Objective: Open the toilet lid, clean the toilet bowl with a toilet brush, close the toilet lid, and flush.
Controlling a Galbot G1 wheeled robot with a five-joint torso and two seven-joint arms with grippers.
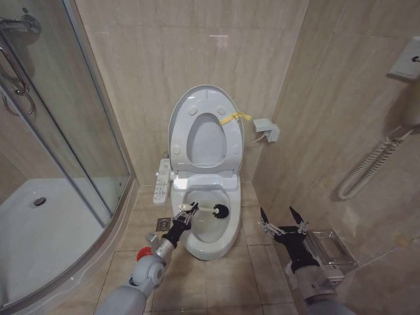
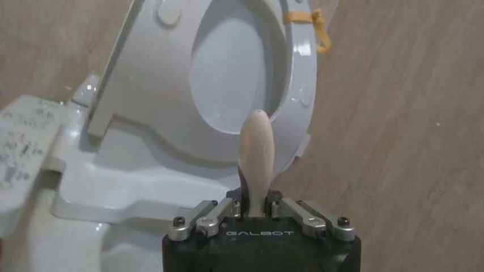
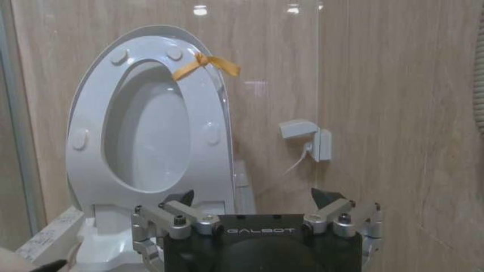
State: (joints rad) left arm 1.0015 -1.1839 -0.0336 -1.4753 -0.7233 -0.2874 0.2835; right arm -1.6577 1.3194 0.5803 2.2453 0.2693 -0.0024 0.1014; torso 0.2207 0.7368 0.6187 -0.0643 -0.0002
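Pinching the toilet brush (image 1: 211, 210) by its handle, my left gripper (image 1: 188, 211) holds the black head over the toilet bowl (image 1: 209, 237). I see the toilet lid (image 1: 205, 128) upright against the wall. My right gripper (image 1: 281, 220) hovers beside the bowl, jaws spread.

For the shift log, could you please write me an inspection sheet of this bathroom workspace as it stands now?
Surface: beige tiled floor with a floor drain beside the toilet.
Job's things: toilet lid and seat raised upright, yellow strap at the edge; toilet brush held in the left gripper, black head over the toilet bowl.
Clutter: clear plastic box against the right wall.
Grippers: left gripper shut on the brush handle; right gripper open, beside the bowl.
Cables: coiled cord on the right wall.
Surroundings: glass shower enclosure, left.
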